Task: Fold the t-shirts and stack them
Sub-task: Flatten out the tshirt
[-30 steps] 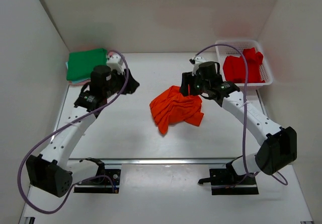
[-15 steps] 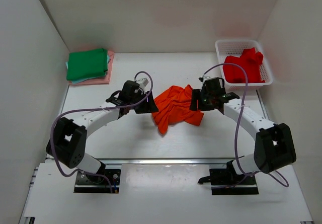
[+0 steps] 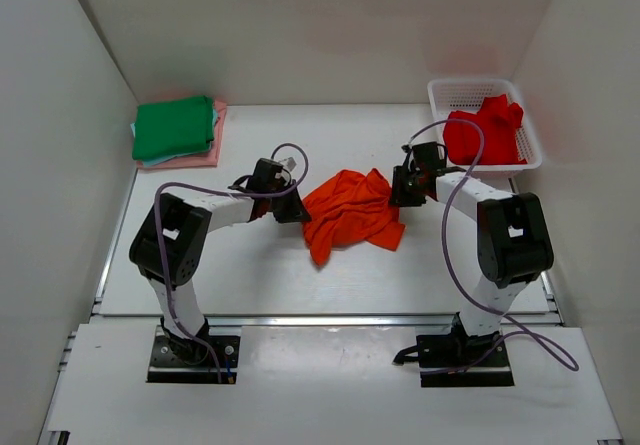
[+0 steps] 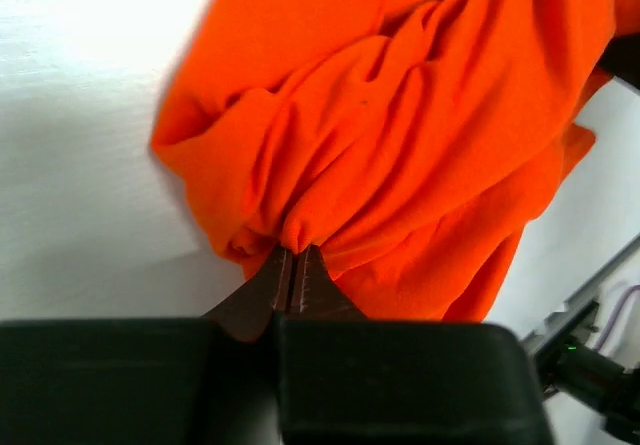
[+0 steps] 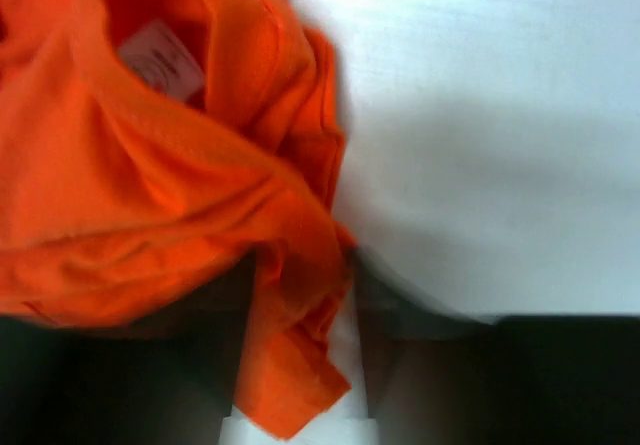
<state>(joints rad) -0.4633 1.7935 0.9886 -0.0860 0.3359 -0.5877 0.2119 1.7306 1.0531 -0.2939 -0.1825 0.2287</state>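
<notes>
Arms low, reaching inward: left claw [image 4: 296,257] pinching orange t-shirt [image 3: 350,213] edge, right claw [image 5: 303,295] straddling opposite edge, grip unclear; counter [image 3: 240,265] around.

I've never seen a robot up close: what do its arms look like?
The left arm and right arm: slim white tubes, chunky black joints, a looping purple cable each. The left gripper and right gripper: black, with two dark flat fingers.

Bright, even light, soft shadows; both wrist views blurred, partly overexposed
</notes>
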